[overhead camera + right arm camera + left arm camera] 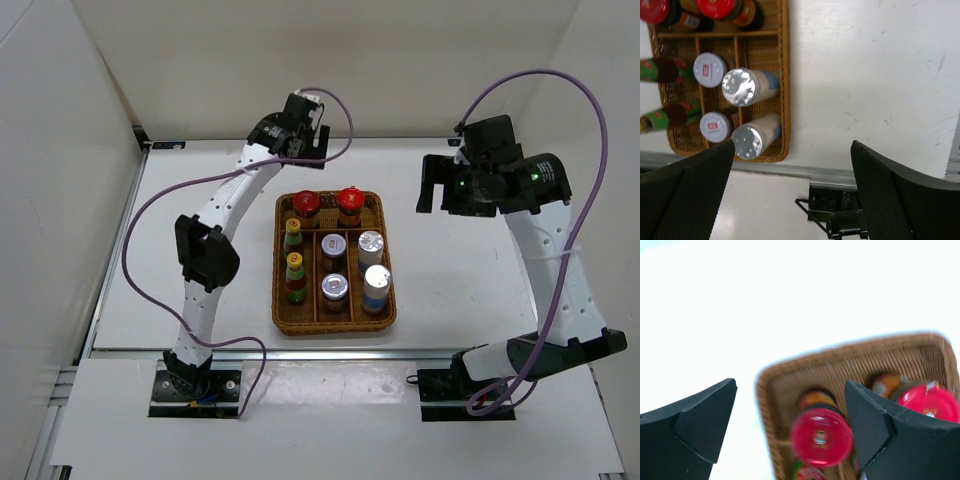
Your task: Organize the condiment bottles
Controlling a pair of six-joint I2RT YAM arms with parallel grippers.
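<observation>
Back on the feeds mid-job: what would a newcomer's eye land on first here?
The brown wicker tray in the middle of the table, packed full: two red-lidded jars across its far end, two yellow-capped bottles down the left, four silver- or white-topped jars filling the rest. Then the left gripper and right gripper, both open and empty, clear of the tray.

Eight condiment bottles stand in one wicker tray: two red-lidded jars at its far end, two slim yellow-capped bottles along its left side, two white-lidded jars down its middle, two silver-topped jars along its right.
</observation>
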